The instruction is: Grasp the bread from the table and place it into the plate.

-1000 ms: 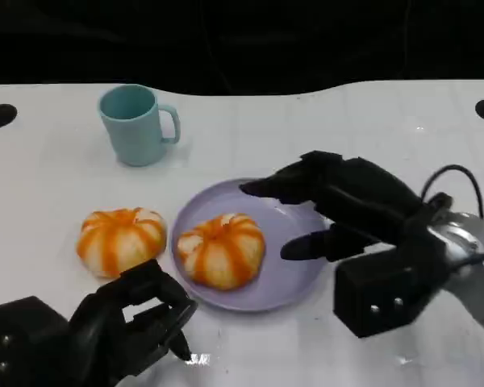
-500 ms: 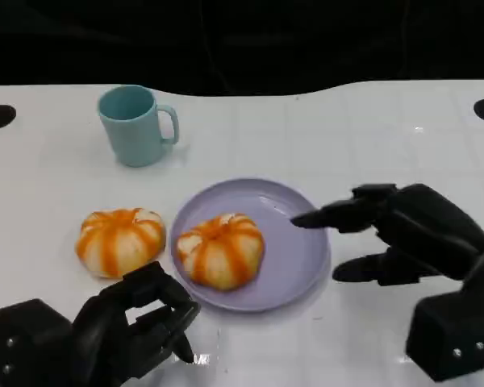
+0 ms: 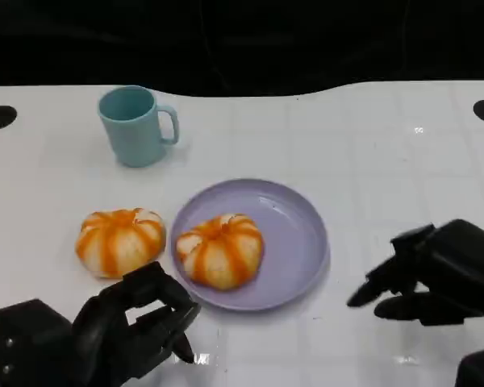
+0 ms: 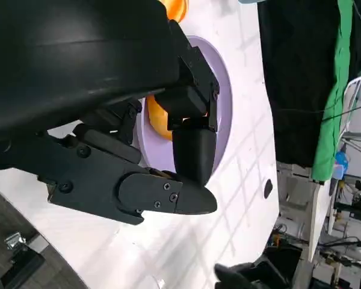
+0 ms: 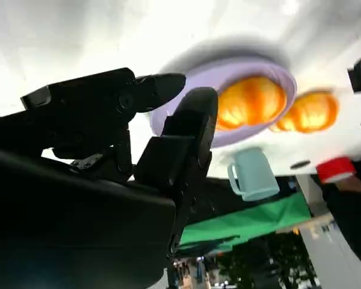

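Right hand [image 3: 436, 282], empty, partly cut off beside plate [image 3: 298, 242].

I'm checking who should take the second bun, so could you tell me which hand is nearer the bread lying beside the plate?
Left. The left hand sits just in front of the bread on the table; the right hand is across the plate.

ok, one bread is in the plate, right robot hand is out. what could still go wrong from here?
1. The second bread sits on the table close to the plate; a careless grasp might nudge the plate.
2. The left robot hand hovers near the plated bread, so reaching out could bump it.
3. The teal mug stands behind and could be clipped.
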Robot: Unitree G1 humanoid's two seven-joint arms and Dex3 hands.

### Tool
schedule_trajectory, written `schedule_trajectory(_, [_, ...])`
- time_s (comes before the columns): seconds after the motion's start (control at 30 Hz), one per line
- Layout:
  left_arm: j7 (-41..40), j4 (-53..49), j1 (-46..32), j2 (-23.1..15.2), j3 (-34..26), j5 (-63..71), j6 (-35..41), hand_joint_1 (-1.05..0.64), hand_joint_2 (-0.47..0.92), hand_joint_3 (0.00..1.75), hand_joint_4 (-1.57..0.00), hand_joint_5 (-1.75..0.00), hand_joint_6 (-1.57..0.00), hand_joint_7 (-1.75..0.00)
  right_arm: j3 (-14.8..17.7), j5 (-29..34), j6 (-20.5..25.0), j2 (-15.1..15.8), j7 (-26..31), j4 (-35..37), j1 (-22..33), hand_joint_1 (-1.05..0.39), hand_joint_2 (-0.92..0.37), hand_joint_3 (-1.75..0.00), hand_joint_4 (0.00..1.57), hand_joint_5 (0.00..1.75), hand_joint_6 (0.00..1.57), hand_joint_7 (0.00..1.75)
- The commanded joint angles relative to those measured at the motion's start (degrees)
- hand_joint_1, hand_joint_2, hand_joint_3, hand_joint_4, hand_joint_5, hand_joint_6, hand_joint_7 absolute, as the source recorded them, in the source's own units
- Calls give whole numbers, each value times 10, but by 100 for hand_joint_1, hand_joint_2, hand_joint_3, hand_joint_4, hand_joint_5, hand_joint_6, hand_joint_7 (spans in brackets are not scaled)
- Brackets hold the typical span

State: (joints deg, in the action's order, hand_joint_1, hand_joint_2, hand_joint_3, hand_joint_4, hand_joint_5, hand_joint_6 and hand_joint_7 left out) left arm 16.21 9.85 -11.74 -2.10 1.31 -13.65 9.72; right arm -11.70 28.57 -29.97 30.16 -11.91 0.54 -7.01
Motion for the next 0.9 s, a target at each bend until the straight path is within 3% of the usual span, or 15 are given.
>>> schedule_trajectory(0.03, [0,7,0,-9,-5,-2,0,-55,92,25,-73,-175,-67,-151,10,6,27,23,-24,-29,24,-23,-84,-25,80,150,118,28])
schedule_trajectory(0.13, [2,6,0,-9,-7,-5,0,-55,92,26,-73,-175,-67,-151,9,7,35,24,-29,-34,35,-21,-61,-71,79,159,103,62])
schedule_trajectory(0.23, [5,2,0,-12,-7,-4,-7,-55,92,26,-72,-175,-67,-151,6,7,36,19,-26,-28,39,-19,-55,-90,79,167,94,87])
schedule_trajectory(0.33, [4,6,-2,-12,-9,-6,-3,-55,92,27,-73,-175,-67,-151,1,14,26,12,-12,-13,40,-17,-51,-100,82,171,91,99])
schedule_trajectory(0.57, [5,8,-3,-16,-10,-7,2,-54,92,27,-72,-175,-67,-151,-6,29,-8,-5,40,34,32,-17,-47,-104,83,174,87,110])
schedule_trajectory(0.7, [5,3,-2,-18,-12,-5,-1,-54,92,27,-72,-175,-67,-151,-10,42,-29,-14,70,71,22,-17,-48,-108,84,175,75,132])
schedule_trajectory(0.9, [6,1,0,-18,-14,-8,1,-54,92,26,-72,-175,-68,-150,-15,46,-37,-14,80,94,12,-18,-48,-109,83,175,73,135])
